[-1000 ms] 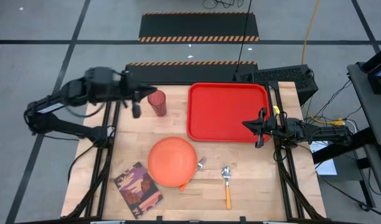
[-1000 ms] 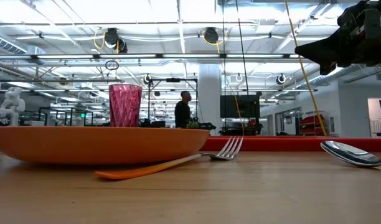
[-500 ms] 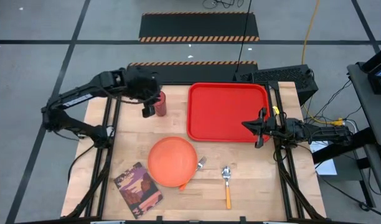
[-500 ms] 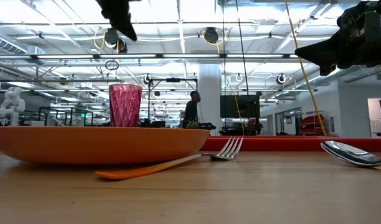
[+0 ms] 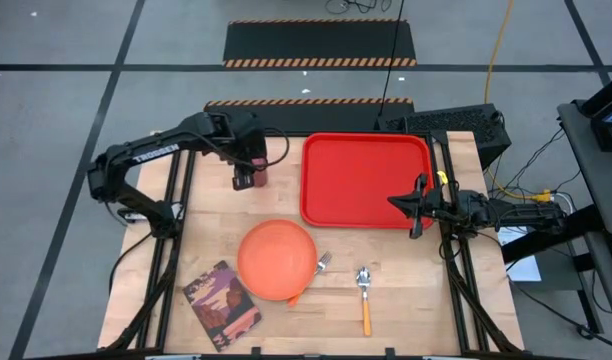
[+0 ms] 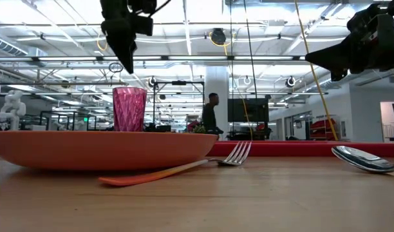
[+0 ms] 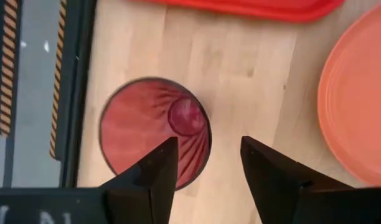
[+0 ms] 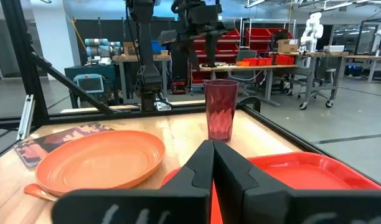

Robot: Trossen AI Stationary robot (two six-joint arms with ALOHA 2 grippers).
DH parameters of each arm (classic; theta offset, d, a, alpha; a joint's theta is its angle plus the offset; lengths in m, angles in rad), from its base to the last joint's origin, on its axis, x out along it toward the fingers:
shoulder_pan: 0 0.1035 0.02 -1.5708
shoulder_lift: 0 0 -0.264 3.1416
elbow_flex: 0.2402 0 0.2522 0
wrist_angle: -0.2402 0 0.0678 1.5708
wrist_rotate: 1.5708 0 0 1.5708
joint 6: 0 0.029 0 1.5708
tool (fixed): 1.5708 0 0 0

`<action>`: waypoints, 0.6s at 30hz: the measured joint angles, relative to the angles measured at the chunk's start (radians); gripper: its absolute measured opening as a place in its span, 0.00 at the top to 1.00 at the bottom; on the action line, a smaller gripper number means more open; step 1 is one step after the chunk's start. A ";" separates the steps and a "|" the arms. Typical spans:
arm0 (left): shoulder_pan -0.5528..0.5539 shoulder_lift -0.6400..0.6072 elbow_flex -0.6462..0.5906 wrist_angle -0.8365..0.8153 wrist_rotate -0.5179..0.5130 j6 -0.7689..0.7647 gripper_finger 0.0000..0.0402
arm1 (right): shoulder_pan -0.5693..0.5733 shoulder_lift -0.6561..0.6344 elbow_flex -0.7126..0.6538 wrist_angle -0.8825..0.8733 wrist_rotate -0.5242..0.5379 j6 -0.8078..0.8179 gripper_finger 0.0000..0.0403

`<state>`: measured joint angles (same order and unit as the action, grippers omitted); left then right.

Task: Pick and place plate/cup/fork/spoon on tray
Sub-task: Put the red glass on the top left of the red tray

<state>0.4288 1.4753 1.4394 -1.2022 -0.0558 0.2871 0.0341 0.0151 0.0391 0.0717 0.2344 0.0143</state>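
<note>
One wooden counter (image 5: 406, 300) carries everything. One tray (image 5: 366, 180), red and rectangular, lies at the far right part of the counter with nothing on it; it is judged stiff and in need of no handling. One plate (image 5: 276, 259), orange and round, sits near the middle of the counter toward the near edge; it is judged light, stiff and smooth, best taken by its shallow rim. One patterned book (image 5: 222, 298) lies at the near left corner.

One cup (image 5: 257, 165), dark red and translucent, stands upright near the far edge, just left of the tray. It is judged light, rigid and somewhat slippery, with ribbed walls; a hold across the rim wall or around the body would suit, and a tip-over is a risk if it is nudged. One fork (image 5: 320, 265) lies with its tines beside the plate's right edge and its handle tucked under the plate; one spoon (image 5: 364, 296) lies apart, right of the fork. Both are judged thin, stiff and hard to lift off flat wood.

The left end effector (image 7: 207, 163) is held above the cup with its fingers parted and nothing gripped. The right end effector (image 5: 414, 208) is fully closed and empty, beside the tray's right edge.
</note>
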 joint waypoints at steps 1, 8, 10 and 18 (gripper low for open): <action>0.001 0.005 -0.006 0.000 -0.006 0.000 0.54 | 0.000 0.000 0.000 -0.001 0.000 0.000 1.00; 0.001 0.018 -0.091 0.006 -0.058 0.023 0.51 | 0.000 0.001 0.000 -0.006 -0.004 0.026 1.00; 0.001 0.018 -0.115 0.027 -0.071 0.025 0.51 | 0.000 0.001 0.000 -0.007 -0.004 0.026 1.00; 0.003 0.018 -0.201 0.130 -0.095 0.105 0.51 | 0.000 0.001 0.000 -0.007 -0.004 0.019 1.00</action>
<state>0.4320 1.4933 1.2388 -1.0725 -0.1513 0.3922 0.0341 0.0158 0.0391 0.0643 0.2306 0.0336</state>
